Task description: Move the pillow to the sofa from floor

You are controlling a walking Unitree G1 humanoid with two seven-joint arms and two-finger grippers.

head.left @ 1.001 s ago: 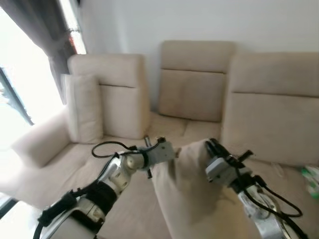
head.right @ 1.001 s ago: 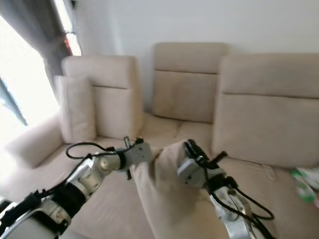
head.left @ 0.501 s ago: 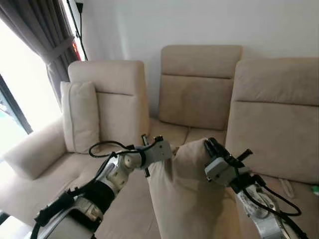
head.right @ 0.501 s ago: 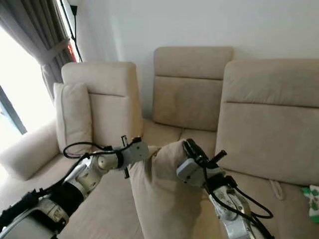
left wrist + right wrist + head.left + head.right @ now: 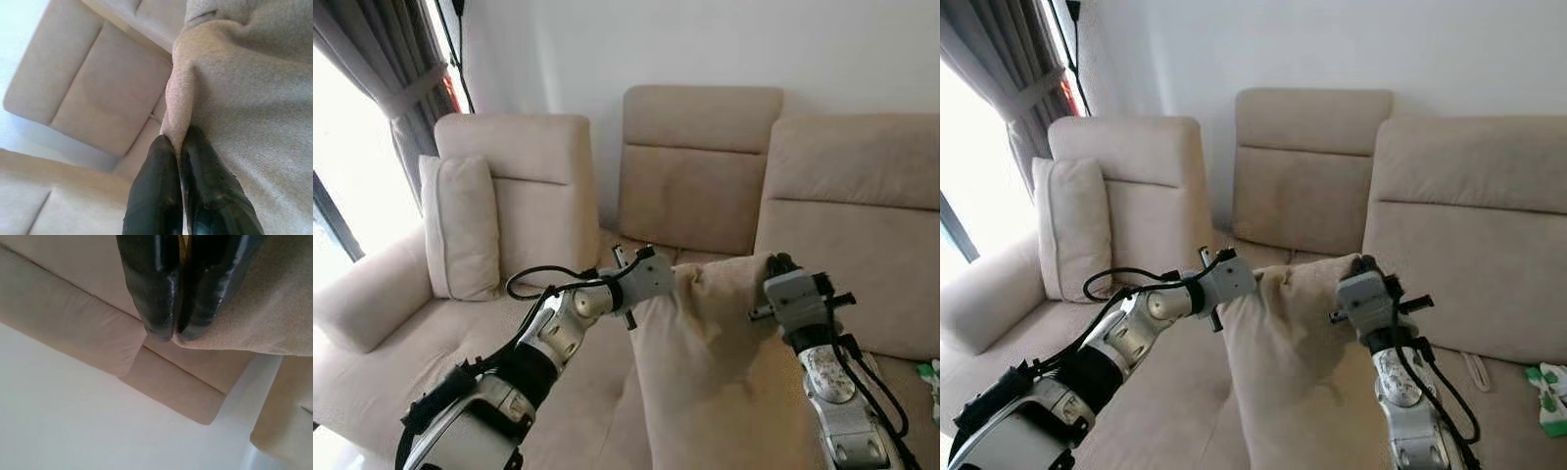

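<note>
Beige pillow [image 5: 705,362] held in air above sofa [image 5: 695,186] seat, btwn both arms. Left gripper [image 5: 178,147] pinched tight on pillow's upper left corner; right gripper [image 5: 175,335] clamped on its upper right edge. Second cushion [image 5: 460,225] upright by sofa armrest.

Two pillows, one held up [image 5: 705,362] and one on the sofa [image 5: 460,227], three sofa backrests, two arms.

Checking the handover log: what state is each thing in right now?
pillow: held up in front of the sofa, pinched at both top corners
left gripper: shut on pillow
right gripper: shut on pillow
second pillow: upright against sofa backrest
</note>
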